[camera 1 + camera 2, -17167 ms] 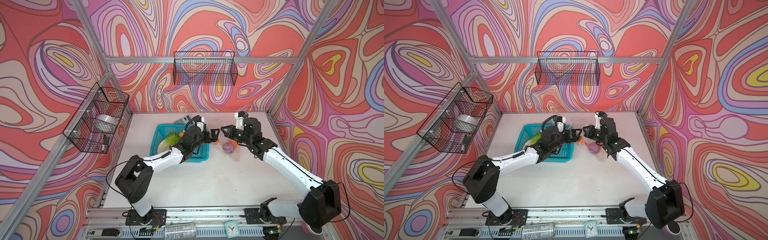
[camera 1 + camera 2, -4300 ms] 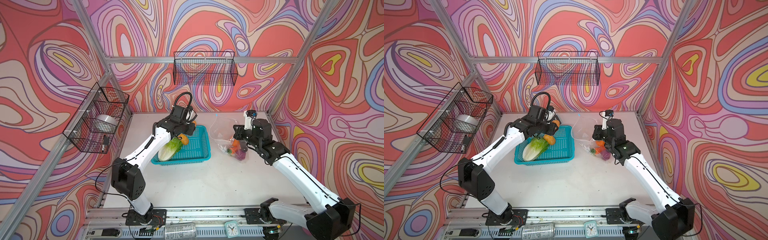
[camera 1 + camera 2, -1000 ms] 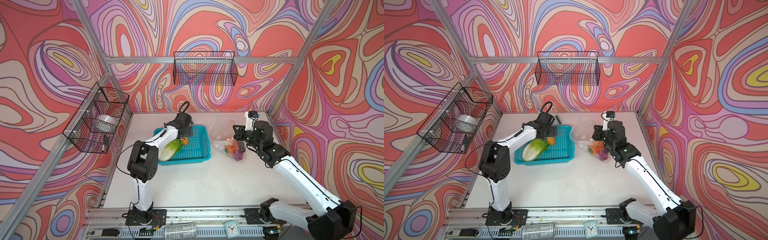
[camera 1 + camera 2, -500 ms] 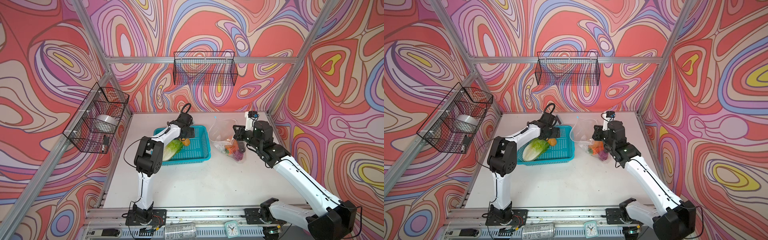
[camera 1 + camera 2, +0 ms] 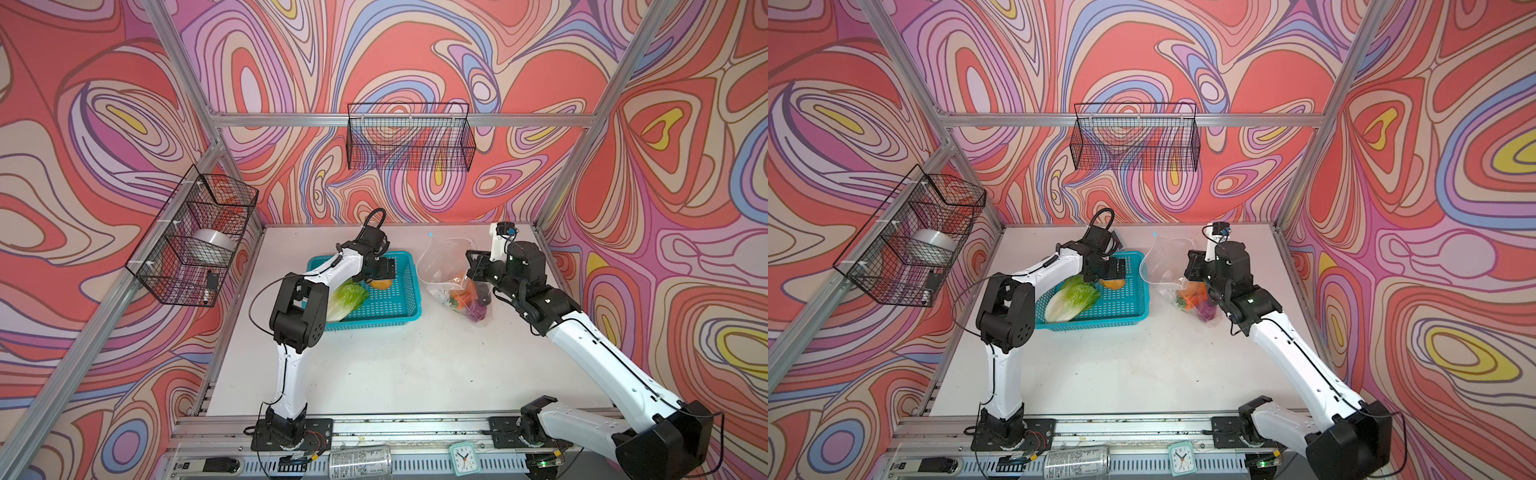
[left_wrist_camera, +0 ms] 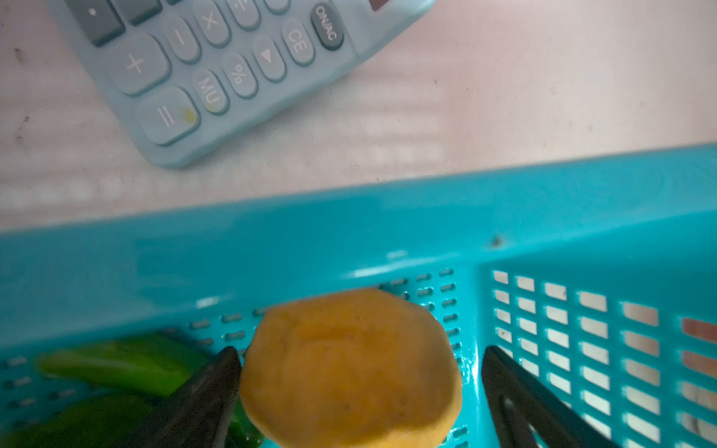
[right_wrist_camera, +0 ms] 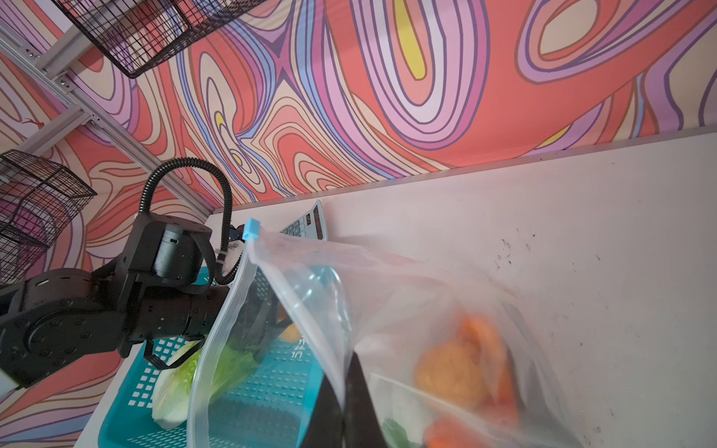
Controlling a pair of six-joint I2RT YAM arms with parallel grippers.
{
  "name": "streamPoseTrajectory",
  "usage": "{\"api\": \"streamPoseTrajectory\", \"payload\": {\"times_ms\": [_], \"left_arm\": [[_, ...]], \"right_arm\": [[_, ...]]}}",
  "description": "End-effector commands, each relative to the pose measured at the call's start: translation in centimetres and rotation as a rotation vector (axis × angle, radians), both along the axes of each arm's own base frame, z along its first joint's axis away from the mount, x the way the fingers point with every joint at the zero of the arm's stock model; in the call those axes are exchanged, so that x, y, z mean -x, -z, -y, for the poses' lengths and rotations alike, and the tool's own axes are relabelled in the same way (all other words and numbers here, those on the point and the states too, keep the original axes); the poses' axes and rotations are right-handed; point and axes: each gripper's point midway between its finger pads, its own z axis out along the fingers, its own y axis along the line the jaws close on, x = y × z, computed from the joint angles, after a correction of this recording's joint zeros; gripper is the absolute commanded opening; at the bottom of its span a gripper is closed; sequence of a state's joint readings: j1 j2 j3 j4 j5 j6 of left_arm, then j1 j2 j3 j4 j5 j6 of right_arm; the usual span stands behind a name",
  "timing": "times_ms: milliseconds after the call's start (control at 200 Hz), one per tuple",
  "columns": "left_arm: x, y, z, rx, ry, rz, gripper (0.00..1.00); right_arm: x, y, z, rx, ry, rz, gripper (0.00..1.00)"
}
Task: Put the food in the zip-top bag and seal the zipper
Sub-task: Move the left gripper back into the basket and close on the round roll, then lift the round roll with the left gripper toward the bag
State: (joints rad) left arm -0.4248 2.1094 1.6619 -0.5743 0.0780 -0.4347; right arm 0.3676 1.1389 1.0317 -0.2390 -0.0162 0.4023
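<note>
**Presently: open claw astride a toy vegetable, bag mouth held up**

Left claw (image 6: 361,351) stands fully spread inside the teal basket (image 5: 374,322). Its fingers (image 6: 209,395) flank a yellow-orange rounded piece (image 5: 1113,284) without gripping it. Right claw (image 7: 347,403) is closed on the film of the zip-top bag (image 5: 444,266), near its mouth. The bag rests on the tabletop (image 5: 395,365) just beside the basket, and its mouth gapes toward the basket.

Handling (judged): the rounded piece looks rigid, light and smooth. It is best pinched across its broad flanks, since a grip near the edge may let it squirt free. The napa cabbage (image 5: 347,299) is long and bulky, so it is best taken across mid-body. The bag film is thin, limp and slippery. The stiffer zipper (image 7: 217,341) is the surer place to hold it.

Counts:
- Basket: one cabbage, one yellow-orange piece and at least two green pieces (image 6: 116,364), four or more in all.
- Bag: a carrot (image 5: 465,297), a purple piece (image 5: 478,309) and more orange and green shapes. The crinkled film hides the exact number.
- Slider tab (image 7: 251,228): one, at the end of the zipper.
- Also one bag, one basket and two claws.
</note>
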Motion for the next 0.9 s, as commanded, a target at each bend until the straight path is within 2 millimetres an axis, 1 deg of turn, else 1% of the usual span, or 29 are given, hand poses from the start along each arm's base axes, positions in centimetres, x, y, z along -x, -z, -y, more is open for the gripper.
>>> {"api": "streamPoseTrajectory", "payload": {"times_ms": [0, 90, 290, 391, 436, 491, 651, 716, 796, 896], "left_arm": [[1.7, 2.4, 0.0, -0.060, 0.058, -0.087, 0.98], [1.8, 2.3, 0.7, -0.053, 0.086, -0.088, 0.98], [2.2, 2.3, 3.2, -0.053, 0.207, -0.105, 1.00], [2.5, 1.8, 4.4, -0.064, 0.272, -0.098, 1.00], [2.6, 1.4, 4.6, -0.083, 0.293, -0.089, 1.00], [2.6, 0.9, 4.4, -0.125, 0.302, -0.073, 1.00], [2.4, -1.2, 1.8, -0.244, 0.227, -0.025, 1.00], [2.7, -1.9, 1.2, -0.256, 0.210, -0.014, 1.00], [3.0, -1.7, 1.3, -0.243, 0.218, -0.014, 1.00], [3.2, -0.8, 1.7, -0.225, 0.220, -0.043, 1.00]], "right_arm": [[0.0, -0.3, 0.2, -0.003, 0.008, 0.009, 0.00], [-0.1, -0.2, 0.2, -0.004, 0.007, 0.006, 0.00], [0.0, -0.4, 0.3, -0.005, 0.009, 0.012, 0.00], [0.1, -0.4, 0.3, -0.003, 0.009, 0.010, 0.00], [0.1, -0.4, 0.3, -0.003, 0.010, 0.010, 0.00], [0.1, -0.4, 0.3, -0.004, 0.010, 0.011, 0.00], [0.2, -0.3, 0.3, -0.004, 0.009, 0.010, 0.00], [0.2, -0.3, 0.3, -0.005, 0.010, 0.010, 0.00], [0.2, -0.2, 0.3, -0.009, 0.009, 0.010, 0.00], [0.1, -0.3, 0.2, -0.010, 0.007, 0.012, 0.00]]}}
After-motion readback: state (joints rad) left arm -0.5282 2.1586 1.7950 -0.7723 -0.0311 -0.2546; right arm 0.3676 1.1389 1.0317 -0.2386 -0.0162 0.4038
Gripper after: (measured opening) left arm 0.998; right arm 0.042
